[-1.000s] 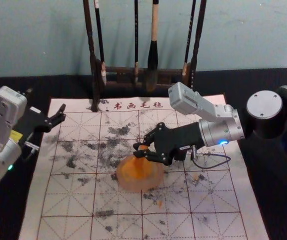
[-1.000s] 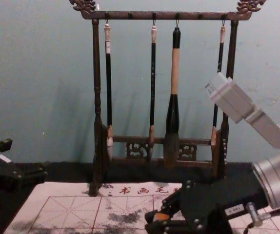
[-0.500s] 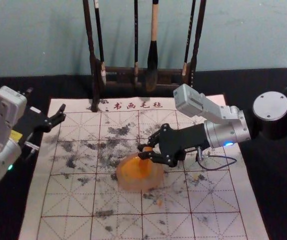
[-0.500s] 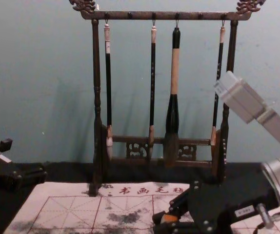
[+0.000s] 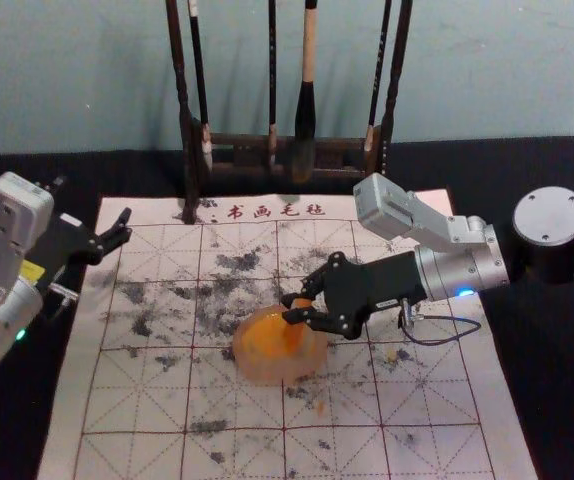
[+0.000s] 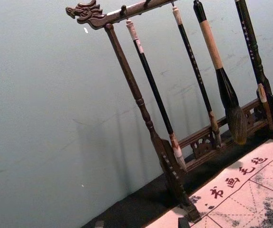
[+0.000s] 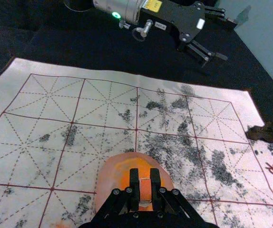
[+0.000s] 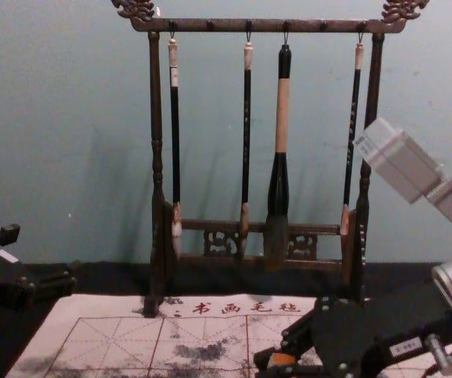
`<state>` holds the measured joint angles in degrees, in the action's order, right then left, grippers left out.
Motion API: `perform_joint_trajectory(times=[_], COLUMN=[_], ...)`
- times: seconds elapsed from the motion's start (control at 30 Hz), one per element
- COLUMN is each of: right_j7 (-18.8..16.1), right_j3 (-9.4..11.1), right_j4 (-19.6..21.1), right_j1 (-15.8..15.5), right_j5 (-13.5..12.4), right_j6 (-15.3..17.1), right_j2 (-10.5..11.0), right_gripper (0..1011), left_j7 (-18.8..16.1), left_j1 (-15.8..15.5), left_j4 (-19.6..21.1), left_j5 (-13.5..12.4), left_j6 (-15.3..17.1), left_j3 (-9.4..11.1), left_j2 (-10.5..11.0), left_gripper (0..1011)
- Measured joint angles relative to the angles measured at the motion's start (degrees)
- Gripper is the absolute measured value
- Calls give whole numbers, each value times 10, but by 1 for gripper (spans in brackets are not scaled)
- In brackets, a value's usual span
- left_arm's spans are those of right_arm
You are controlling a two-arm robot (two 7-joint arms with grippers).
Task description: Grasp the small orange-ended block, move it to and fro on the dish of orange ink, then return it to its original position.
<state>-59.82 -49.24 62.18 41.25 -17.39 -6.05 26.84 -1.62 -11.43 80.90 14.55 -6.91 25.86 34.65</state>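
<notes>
1. The block (image 5: 304, 303) is at the far-right part of the dish (image 5: 275, 373), close to the rim. If the stroke goes too much to the right, I think it may hit this rim and push or tip the dish.
2. If the press is too strong, the dish could slide on the mat (image 5: 137, 405), because I see nothing that fixes it.
3. The orange ink (image 5: 260, 338) is probably wet, so drops could fall on the mat during the return.
4. The right gripper (image 5: 290, 308), coming from the right, is closed only as far as the block's width. Its two fingers (image 7: 134, 190) grasp the block from both sides; a side drag could twist it there.
5. Whether the lower end touches the ink, I cannot tell.
6. The left gripper (image 5: 126, 225) is parked at the far left, fingers spread, holding nothing.
</notes>
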Motion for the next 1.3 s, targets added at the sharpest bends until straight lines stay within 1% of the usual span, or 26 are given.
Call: perform_joint_trajectory(times=[0.23,0.53,0.87,1.13,1.3], right_j7=[-7,-14,-20,-23,-24], right_j3=[-3,-10,-17,-21,-22], right_j4=[14,20,8,-13,-33], right_j1=[-5,-6,1,10,18], right_j5=[-4,-7,-7,-8,-8], right_j6=[0,0,-5,-14,-20], right_j2=[7,7,-7,-23,-37], right_gripper=[133,133,133,133,133], left_j7=[0,0,0,0,0], left_j1=[0,0,0,0,0], left_j4=[0,0,0,0,0], left_j5=[0,0,0,0,0], left_j6=[0,0,0,0,0], left_j3=[0,0,0,0,0], left_j2=[0,0,0,0,0], left_gripper=[1001,1001,1001,1001,1002])
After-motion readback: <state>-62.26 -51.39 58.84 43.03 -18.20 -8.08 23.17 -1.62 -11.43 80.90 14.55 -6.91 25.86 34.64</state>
